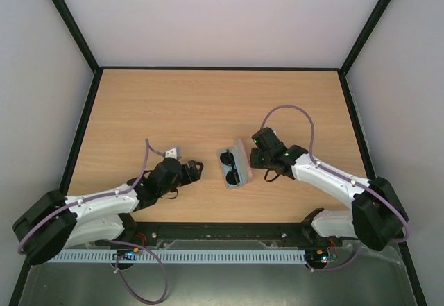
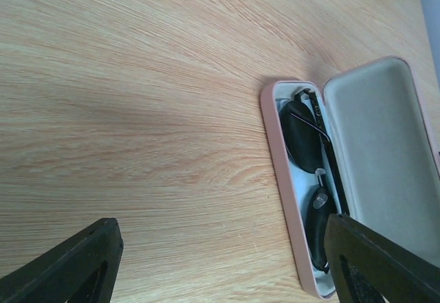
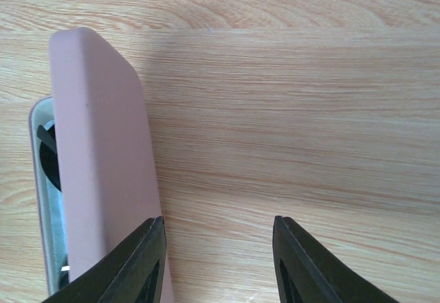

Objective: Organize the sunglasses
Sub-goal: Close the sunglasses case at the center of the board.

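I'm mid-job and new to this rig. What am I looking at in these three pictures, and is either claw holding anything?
Two robot arms, the left arm and the right arm, are bolted at the near edge of a wooden table. The overhead picture looks down from behind them. The other two come from cameras on the wrists; the dark shapes at the bottom are that arm's own fingers. Between the arms lies an open pink case, the sunglasses inside, its lid raised. The left gripper is open and holds nothing. The right gripper is open too, empty, one finger beside the lid's outside.
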You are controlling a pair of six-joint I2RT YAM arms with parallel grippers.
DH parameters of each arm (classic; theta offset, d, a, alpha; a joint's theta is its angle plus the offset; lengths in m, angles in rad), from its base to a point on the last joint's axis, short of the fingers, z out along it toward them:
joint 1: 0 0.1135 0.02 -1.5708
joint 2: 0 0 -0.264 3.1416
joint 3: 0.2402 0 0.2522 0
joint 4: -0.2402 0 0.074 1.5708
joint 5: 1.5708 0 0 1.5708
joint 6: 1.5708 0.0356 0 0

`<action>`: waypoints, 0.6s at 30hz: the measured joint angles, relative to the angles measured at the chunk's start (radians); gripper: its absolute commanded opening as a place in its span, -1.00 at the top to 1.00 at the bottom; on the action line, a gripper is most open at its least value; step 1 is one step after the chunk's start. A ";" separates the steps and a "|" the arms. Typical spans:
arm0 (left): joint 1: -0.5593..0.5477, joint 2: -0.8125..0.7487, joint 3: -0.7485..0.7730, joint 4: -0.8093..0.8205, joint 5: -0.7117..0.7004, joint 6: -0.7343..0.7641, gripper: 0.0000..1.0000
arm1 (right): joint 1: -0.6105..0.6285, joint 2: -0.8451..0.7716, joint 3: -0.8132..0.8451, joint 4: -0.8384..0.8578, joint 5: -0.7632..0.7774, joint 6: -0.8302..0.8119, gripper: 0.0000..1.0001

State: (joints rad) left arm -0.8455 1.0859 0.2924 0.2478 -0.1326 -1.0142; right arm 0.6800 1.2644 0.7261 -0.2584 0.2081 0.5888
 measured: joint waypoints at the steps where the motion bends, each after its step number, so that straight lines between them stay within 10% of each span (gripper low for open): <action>1: 0.004 -0.002 -0.005 0.000 0.002 0.000 -0.64 | -0.008 0.000 0.000 -0.001 -0.003 -0.003 0.07; 8: 0.043 -0.021 -0.046 0.002 0.025 0.008 -0.43 | -0.032 0.000 0.004 -0.005 -0.011 -0.008 0.09; 11: 0.056 -0.021 -0.051 0.001 0.035 0.014 -0.17 | -0.040 0.001 0.012 -0.005 -0.018 -0.016 0.52; 18: 0.073 0.021 -0.052 0.055 0.064 0.027 0.56 | -0.055 0.039 0.028 0.004 -0.049 -0.021 0.63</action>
State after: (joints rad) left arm -0.7723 1.1069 0.2405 0.3023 -0.0685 -0.9867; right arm 0.6254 1.3037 0.7544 -0.2543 0.1589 0.5682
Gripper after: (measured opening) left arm 0.292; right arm 0.228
